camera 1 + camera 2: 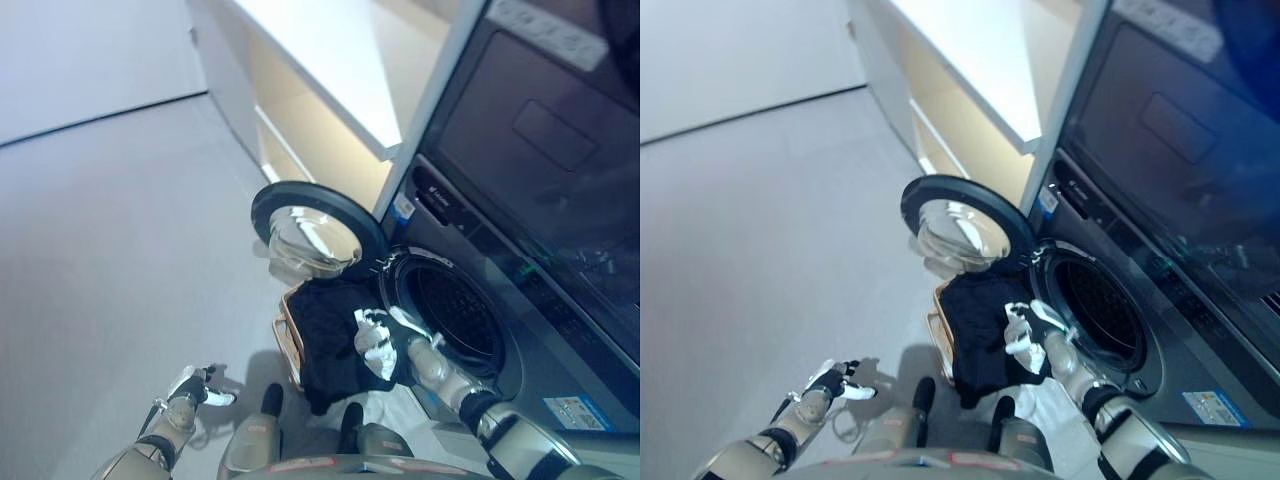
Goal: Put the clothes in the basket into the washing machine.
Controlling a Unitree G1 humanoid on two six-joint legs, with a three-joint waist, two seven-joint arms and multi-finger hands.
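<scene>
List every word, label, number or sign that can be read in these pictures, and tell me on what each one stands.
None can be read.
Blue and white sticker on the washing machine beside the open door: too small.
Label at the machine's lower front: blurred.
Small marks on the control panel: too small.
Light panel on the upper appliance: blurred.

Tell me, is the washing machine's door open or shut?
Open. The round door is swung out to the left, and the drum shows bare behind it.

Matt black cloth (335, 340); glossy glass washer door (315, 230); perforated metal drum (455, 315).
</scene>
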